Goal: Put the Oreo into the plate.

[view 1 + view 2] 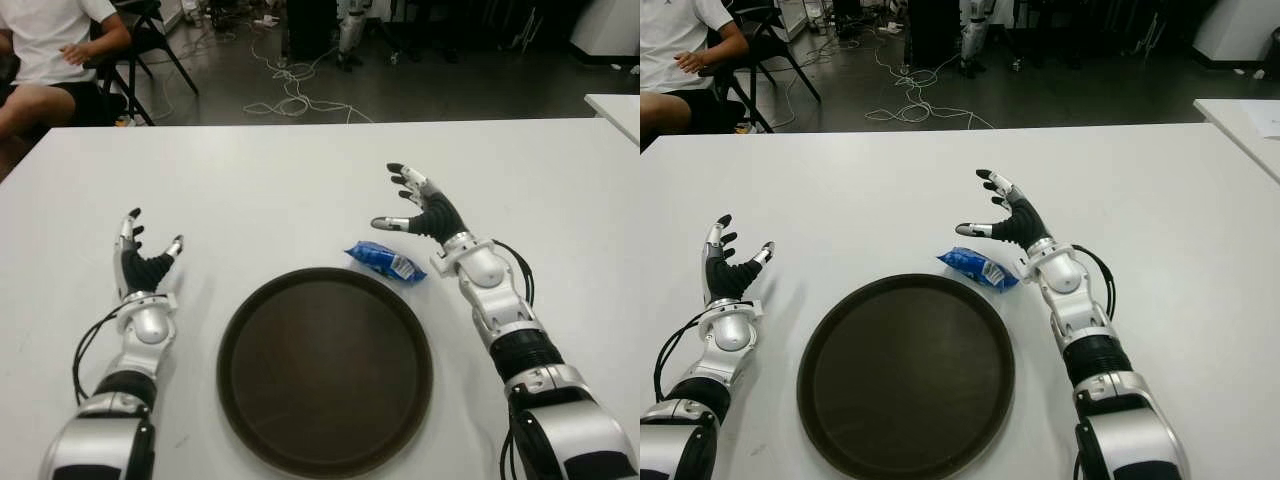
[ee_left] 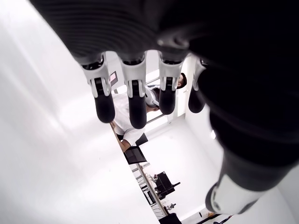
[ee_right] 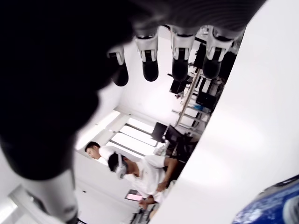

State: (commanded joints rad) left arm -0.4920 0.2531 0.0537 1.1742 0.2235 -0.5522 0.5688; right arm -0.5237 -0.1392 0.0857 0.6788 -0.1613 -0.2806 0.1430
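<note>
You get bright even overhead light, soft shadows under the plate [image 1: 325, 372]; wrist views blown out, near fingers blurred.

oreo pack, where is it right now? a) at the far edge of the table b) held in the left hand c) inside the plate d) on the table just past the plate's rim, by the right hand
d: the Oreo pack lies on the table just beyond the plate rim, beside the open right hand; the left hand is open and holds nothing.

Silver arms, black-tipped hands [image 1: 425, 210], black cables
</note>
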